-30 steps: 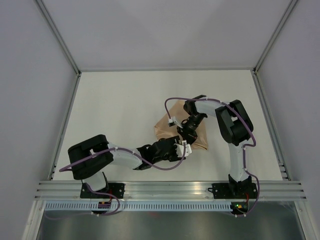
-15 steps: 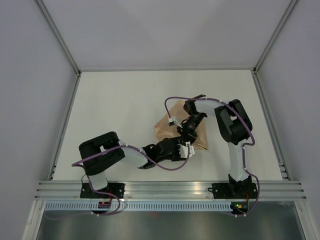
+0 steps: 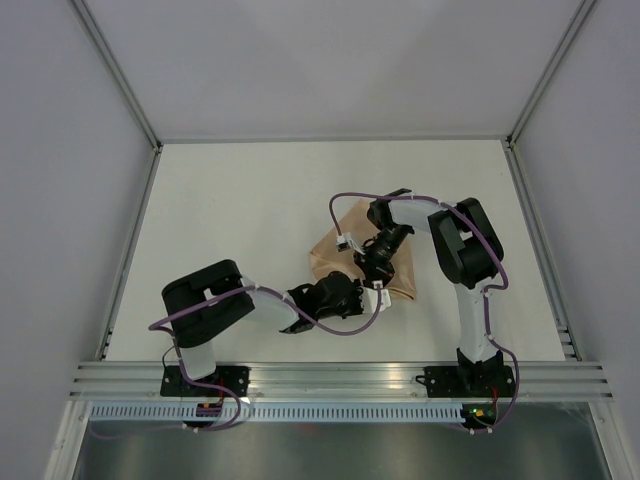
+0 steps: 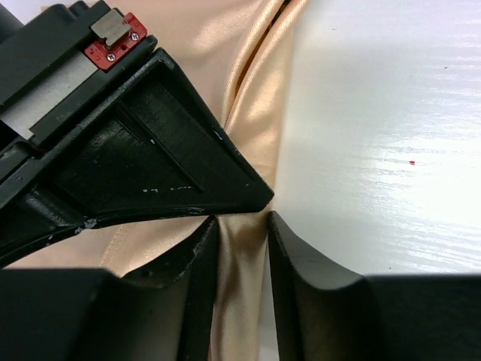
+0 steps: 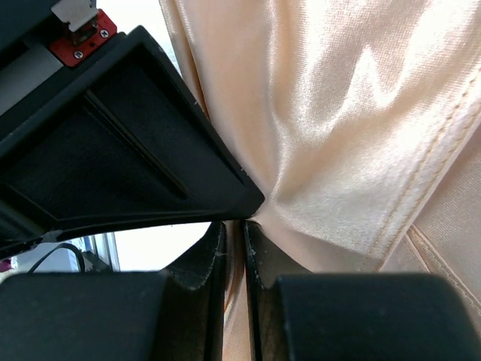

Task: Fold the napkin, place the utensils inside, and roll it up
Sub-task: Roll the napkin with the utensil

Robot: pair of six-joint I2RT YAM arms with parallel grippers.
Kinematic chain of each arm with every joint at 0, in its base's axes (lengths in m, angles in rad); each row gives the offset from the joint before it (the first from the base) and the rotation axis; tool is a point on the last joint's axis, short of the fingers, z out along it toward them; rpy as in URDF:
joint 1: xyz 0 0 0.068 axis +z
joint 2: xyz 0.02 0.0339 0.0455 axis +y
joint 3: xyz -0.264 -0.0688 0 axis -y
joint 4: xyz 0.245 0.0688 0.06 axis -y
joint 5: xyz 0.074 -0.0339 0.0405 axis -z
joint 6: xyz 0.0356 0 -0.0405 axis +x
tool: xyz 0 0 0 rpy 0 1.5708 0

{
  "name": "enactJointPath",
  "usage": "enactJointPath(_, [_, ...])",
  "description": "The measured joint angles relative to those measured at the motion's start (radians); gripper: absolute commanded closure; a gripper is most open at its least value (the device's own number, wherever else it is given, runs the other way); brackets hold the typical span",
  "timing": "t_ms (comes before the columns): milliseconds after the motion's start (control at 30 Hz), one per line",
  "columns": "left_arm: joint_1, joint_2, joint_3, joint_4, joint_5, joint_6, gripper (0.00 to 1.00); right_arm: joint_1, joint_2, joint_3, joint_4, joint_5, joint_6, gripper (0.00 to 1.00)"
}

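Peach-orange, the napkin point(image 3: 328, 252) lies crumpled just right of the table's point(image 3: 230, 210) middle. The left arm folds sharply at its elbow near the table's front edge. Its forearm stretches low toward the middle, and the left gripper point(image 3: 352, 290) is closing around a raised fold of cloth. The right arm rises from the front edge, reaches inward, then bends its wrist back down. The right gripper point(image 3: 372, 268) is pressed tight on a pleat.
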Motion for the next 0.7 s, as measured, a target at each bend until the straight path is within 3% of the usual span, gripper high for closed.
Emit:
enactJointPath(400, [0.048,0.0,0.03,-0.061,0.118,-0.104,0.98,-0.002,0.0,0.0,-0.002,0.0,0.001,0.99])
enactJointPath(433, [0.053,0.0,0.033,-0.069,0.129,-0.113,0.98,-0.003,0.0,0.0,-0.002,0.0,0.002,0.97])
enactJointPath(567, [0.078,0.0,0.042,-0.085,0.183,-0.159,0.98,-0.006,-0.004,-0.001,-0.001,-0.006,0.014,0.62])
enactJointPath(633, [0.086,0.001,0.044,-0.094,0.201,-0.179,0.98,-0.012,-0.014,-0.005,-0.006,-0.019,0.031,0.53])
enactJointPath(700, [0.097,0.002,0.046,-0.096,0.216,-0.196,0.98,-0.018,-0.028,-0.009,-0.005,-0.027,0.042,0.5])
